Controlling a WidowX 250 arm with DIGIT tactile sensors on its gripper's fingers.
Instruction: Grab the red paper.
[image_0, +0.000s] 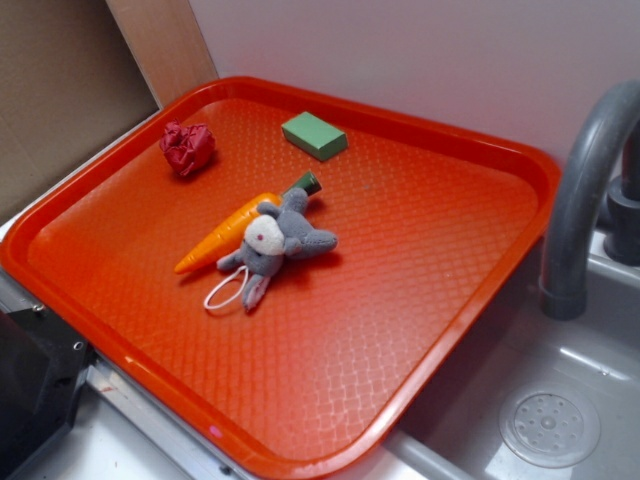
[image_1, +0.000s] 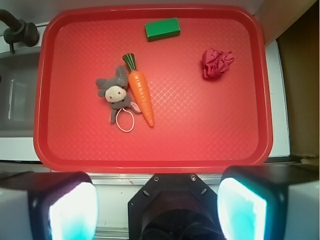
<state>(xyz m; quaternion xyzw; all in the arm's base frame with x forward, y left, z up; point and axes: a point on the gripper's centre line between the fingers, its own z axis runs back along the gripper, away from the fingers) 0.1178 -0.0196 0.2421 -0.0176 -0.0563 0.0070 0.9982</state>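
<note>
Writing: I can read no brand, label or lettering on anything in either view.

Red paper (image_1: 216, 63): a small dark crimson wad, roughly ball-shaped, its surface all wrinkles and sharp little folds; darker and more bluish than the surface under it. In size it is close to the green block.

Where it sits: on the tray, apart from everything else. In my wrist view it is in the upper right of the frame; in the exterior view it (image_0: 187, 148) is in the upper left, near the tray's far left rim.

Tray (image_1: 150, 150): large, orange-red, with a fine diamond texture and a raised rim.

Green block (image_1: 162, 28): flat and rectangular, near the top edge of my wrist view, well to the left of the paper.

Carrot (image_1: 141, 93): orange toy with a green top, lying at a slant near the middle of the tray.

Plush rabbit (image_1: 116, 92): grey with a pale face and a white loop below it, touching the carrot on its left side.

My gripper (image_1: 157, 210): my two fingers (image_1: 70, 210) show at the bottom corners of the wrist view, spread wide with nothing between them, set below the tray's near rim and well apart from the paper.

Sink (image_0: 560, 400): grey, with a curved faucet (image_0: 590, 190), at the right of the exterior view.
</note>
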